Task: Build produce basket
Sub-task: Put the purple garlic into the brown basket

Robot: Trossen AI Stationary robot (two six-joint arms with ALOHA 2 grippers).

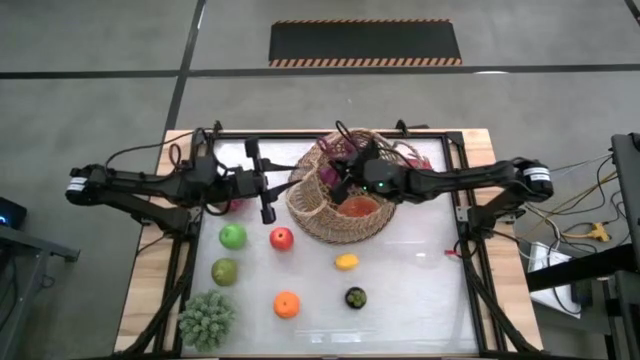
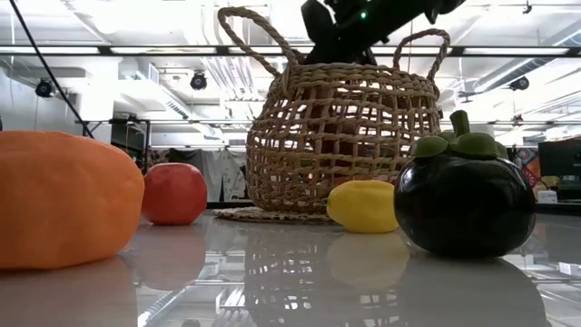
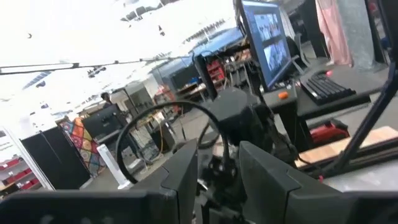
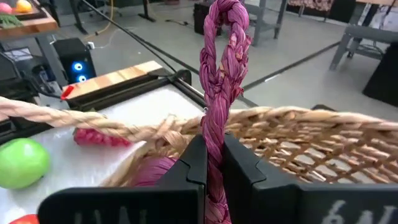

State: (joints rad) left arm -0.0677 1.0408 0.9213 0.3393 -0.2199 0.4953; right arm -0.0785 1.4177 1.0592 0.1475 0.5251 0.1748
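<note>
On the white tabletop (image 1: pixel 420 290), the right gripper (image 4: pixel 214 163), clamped on an upright purple braided cord (image 4: pixel 222 62), hangs over the basket (image 1: pixel 340 200) at frame centre; the left gripper (image 1: pixel 266 185), open and empty, waits centre-left.

Right gripper (image 4: pixel 213 163): fingers pinched on an upright pink braided rope loop (image 4: pixel 222 68). Beyond: tan wicker basket rim (image 4: pixel 292 118). Green apple (image 4: pixel 22 162) on white tabletop (image 4: pixel 134 106). Computer tower (image 4: pixel 73 59) with blue light, on floor.

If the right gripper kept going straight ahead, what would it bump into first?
The right gripper pinches a purple braided loop; just past that, it would probably meet the woven rim of the basket.
</note>
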